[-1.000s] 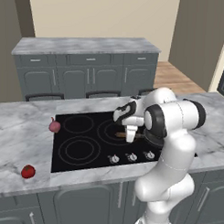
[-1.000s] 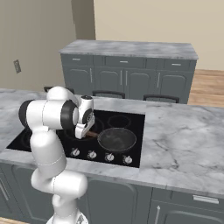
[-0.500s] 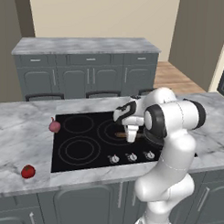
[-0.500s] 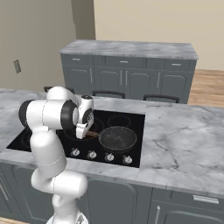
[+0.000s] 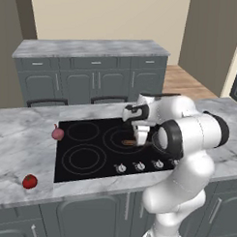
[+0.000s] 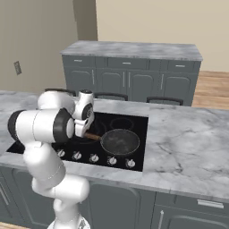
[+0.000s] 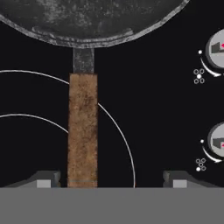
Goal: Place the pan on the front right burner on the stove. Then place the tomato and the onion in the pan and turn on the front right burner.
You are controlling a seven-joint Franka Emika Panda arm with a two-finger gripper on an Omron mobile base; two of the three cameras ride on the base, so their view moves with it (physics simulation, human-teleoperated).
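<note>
The dark grey pan (image 6: 120, 141) lies flat on the stove (image 6: 134, 125) at its front right, covering the front right burner. Its brown wooden handle (image 7: 82, 127) points toward the stove's middle. My gripper (image 7: 111, 179) hangs over the end of that handle, open, with the fingertips (image 7: 43, 179) wide apart; the handle lies close beside the left one. From the left base view the gripper (image 5: 139, 135) stands above the handle (image 5: 129, 142). The onion (image 5: 57, 133) rests at the stove's left edge. The tomato (image 5: 29, 181) sits on the counter near the front left.
A row of silver knobs (image 6: 94, 158) runs along the stove's front edge; two knobs (image 7: 216, 48) show beside the pan in the hand view. Marble counter (image 6: 188, 138) stretches to the right of the stove. A second counter with cabinets (image 5: 93, 66) stands behind.
The jaws have opened and let go of the pan's handle. The arm has moved, and the pan stays where it was.
</note>
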